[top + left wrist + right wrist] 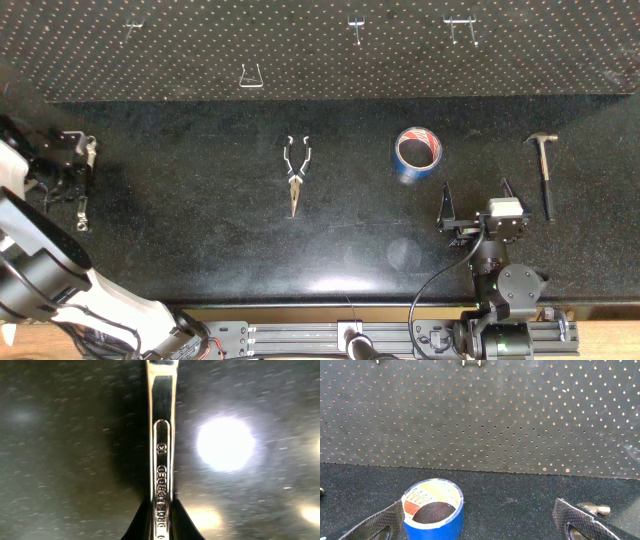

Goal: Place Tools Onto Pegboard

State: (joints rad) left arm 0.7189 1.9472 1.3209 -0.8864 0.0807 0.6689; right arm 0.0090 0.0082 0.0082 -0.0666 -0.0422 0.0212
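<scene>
In the left wrist view we saw the left gripper (162, 517) pinching a bright steel wrench (162, 440) by its stamped shaft, bottom centre. The top view placed both at the far left edge, above the black table (200, 240). The right gripper (476, 210) stood spread at lower right. Beyond it lay the blue tape (417, 152), hammer (545, 170) and pliers (296, 175), all below the pegboard (320, 50).

Close in here: the left jaws pinch a shiny wrench (162, 435) by its shaft, the bar running straight away from them over the dark speckled desk (60, 460), a bright glare spot (225, 444) just beside it.
</scene>
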